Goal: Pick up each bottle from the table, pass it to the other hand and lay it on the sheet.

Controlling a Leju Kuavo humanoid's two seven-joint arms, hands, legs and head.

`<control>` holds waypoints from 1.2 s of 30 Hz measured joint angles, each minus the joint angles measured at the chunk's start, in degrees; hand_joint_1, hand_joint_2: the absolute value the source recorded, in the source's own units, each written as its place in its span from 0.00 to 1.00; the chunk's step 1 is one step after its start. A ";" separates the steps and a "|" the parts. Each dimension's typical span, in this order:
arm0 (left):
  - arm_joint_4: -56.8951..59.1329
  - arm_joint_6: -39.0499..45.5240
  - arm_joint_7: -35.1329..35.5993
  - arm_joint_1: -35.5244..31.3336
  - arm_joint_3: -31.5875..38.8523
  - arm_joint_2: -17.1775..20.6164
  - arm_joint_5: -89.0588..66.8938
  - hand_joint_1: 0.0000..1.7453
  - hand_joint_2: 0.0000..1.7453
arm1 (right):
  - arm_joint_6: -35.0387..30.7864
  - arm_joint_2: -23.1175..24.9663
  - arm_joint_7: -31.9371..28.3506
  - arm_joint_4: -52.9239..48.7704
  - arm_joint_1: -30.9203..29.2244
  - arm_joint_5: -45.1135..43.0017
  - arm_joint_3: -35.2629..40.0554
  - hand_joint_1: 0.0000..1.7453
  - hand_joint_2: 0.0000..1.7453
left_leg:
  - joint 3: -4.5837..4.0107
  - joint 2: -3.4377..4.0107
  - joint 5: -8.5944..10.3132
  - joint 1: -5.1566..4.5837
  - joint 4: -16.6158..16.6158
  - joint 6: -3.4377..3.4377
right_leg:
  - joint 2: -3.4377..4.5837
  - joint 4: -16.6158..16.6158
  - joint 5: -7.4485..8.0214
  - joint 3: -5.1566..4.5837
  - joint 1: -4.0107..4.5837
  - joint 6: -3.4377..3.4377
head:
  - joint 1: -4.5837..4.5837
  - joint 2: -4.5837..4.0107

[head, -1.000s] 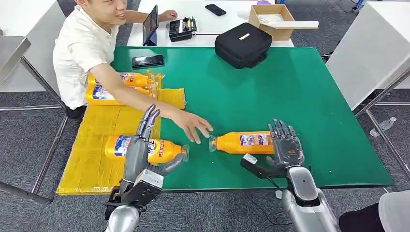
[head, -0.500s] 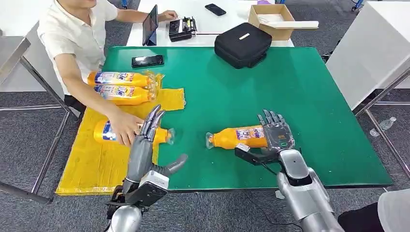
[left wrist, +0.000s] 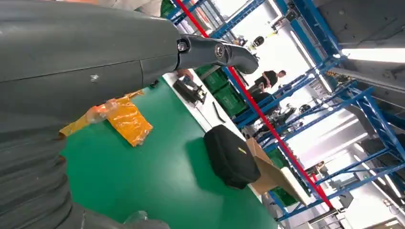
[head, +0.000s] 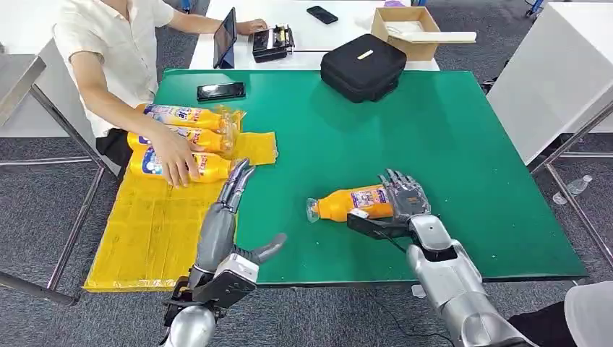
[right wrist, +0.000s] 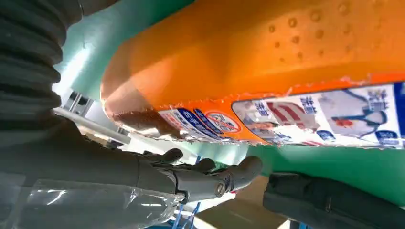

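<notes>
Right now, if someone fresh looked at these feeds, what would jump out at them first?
The orange bottle lying on the green table, with the right hand around its base. Then the person's hand resting on three more bottles at the far end of the yellow sheet, while the left hand is held open and upright at the sheet's edge.

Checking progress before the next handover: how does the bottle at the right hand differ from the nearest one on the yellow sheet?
The bottle at the right hand lies on the green table, alone; the sheet bottle lies on the yellow sheet beside two others. The right hand is against the first; a person's hand rests on the second. Both are orange, labelled and lying on their sides.
</notes>
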 measured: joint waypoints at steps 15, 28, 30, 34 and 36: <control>0.00 -0.70 0.00 -0.02 -0.28 0.00 0.28 0.00 1.00 | 3.13 -1.94 -0.76 2.56 -0.40 -4.11 0.09 1.00 1.00 | 0.22 -0.04 0.00 -0.01 0.00 0.01 | -0.02 -0.02 0.00 0.21 -0.01 0.00 | 0.02 0.00; 0.48 -1.75 -1.16 -0.28 -0.74 0.04 2.23 0.00 1.00 | 8.92 -7.00 -12.75 3.08 -0.19 -22.83 -0.85 1.00 1.00 | 0.31 -0.05 -0.03 -0.01 0.03 0.03 | -0.02 -0.08 -0.01 0.25 -0.01 0.00 | 0.00 0.00; 0.68 -1.81 -1.49 -0.40 -1.16 0.07 2.43 0.00 1.00 | 8.94 -8.13 -13.88 2.49 1.07 -27.59 -1.11 1.00 1.00 | 0.34 -0.05 -0.04 -0.01 0.03 0.03 | -0.02 -0.11 -0.01 0.23 0.00 0.00 | 0.00 0.00; 0.90 -1.81 -1.64 -0.48 -1.40 0.09 2.95 0.00 1.00 | 8.98 -9.79 -14.10 -0.57 4.28 -32.29 -1.66 1.00 1.00 | 0.38 -0.02 -0.08 0.00 0.03 0.05 | 0.00 -0.11 -0.01 0.35 0.00 0.01 | 0.00 0.00; 0.96 -1.81 -1.64 -0.52 -1.51 0.09 2.97 0.00 1.00 | 9.01 -10.38 -14.01 -1.73 5.27 -32.81 -1.73 1.00 1.00 | 0.42 -0.02 -0.08 0.00 0.03 0.05 | -0.01 -0.11 -0.01 0.36 0.01 0.01 | 0.02 0.00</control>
